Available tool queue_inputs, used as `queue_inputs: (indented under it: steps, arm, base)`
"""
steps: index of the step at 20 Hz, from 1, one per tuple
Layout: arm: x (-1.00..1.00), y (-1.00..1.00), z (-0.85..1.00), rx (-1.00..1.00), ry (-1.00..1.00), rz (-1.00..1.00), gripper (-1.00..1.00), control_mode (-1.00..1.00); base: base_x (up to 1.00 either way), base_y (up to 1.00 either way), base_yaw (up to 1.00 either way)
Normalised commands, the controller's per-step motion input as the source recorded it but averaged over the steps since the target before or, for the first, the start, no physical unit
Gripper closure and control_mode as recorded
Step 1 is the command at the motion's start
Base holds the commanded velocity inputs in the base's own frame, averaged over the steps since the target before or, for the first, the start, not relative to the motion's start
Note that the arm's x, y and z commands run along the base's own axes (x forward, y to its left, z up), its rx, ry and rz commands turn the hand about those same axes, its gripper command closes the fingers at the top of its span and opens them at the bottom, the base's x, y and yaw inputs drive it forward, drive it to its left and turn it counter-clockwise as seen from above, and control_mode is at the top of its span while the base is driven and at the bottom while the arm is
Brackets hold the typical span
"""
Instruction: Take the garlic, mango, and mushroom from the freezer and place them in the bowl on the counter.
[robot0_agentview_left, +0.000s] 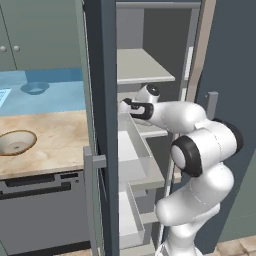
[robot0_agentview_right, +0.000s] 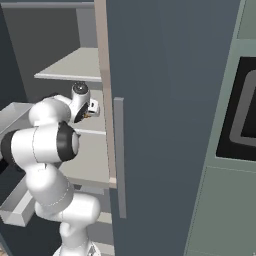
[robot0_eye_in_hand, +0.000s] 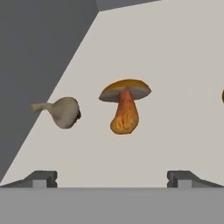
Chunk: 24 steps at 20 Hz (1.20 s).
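Note:
My gripper (robot0_eye_in_hand: 113, 179) is open, its two fingertips (robot0_eye_in_hand: 43, 178) wide apart with nothing between them. It hovers over a pale freezer shelf (robot0_eye_in_hand: 175, 52). The mushroom (robot0_eye_in_hand: 124, 107), orange-brown cap and stem, lies straight ahead of the gripper, apart from it. Left of it lies the garlic (robot0_eye_in_hand: 63, 111), a pale bulb with a thin stalk. An orange sliver at the right edge may be the mango (robot0_eye_in_hand: 222, 96). My arm (robot0_agentview_left: 200, 145) reaches into the open freezer (robot0_agentview_left: 102, 75). The tan-rimmed bowl (robot0_agentview_left: 15, 141) sits on the counter (robot0_agentview_left: 60, 135), far left.
White door bins (robot0_agentview_left: 132, 150) hang just below and left of my hand. The freezer's open dark door stands between the shelves and the counter. A dim bluish mirrored bowl (robot0_agentview_left: 35, 88) shows behind the counter. The tall dark door (robot0_agentview_right: 165, 125) walls the right side.

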Motion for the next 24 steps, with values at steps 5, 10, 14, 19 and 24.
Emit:
queue_inputs:
  steps: [5,10,14,19,24]
  arm:
    - [0.16,0.00,0.00,0.00,0.00,0.00,-1.00,-1.00]
    - [0.24,0.00,-0.12,0.00,0.00,0.00,-1.00,-1.00]
    - [0.18,0.01,-0.21,0.00,0.00,0.00,-1.00,-1.00]
    - [0.19,0.00,-0.22,0.00,0.00,0.00,-1.00,-1.00]
    - [0.22,0.00,-0.14,0.00,0.00,0.00,-1.00,-1.00]
  base:
    - [0.00,0.00,0.00]
    - [0.00,0.00,0.00]
    - [0.00,0.00,0.00]
    - [0.00,0.00,0.00]
    - [0.00,0.00,0.00]
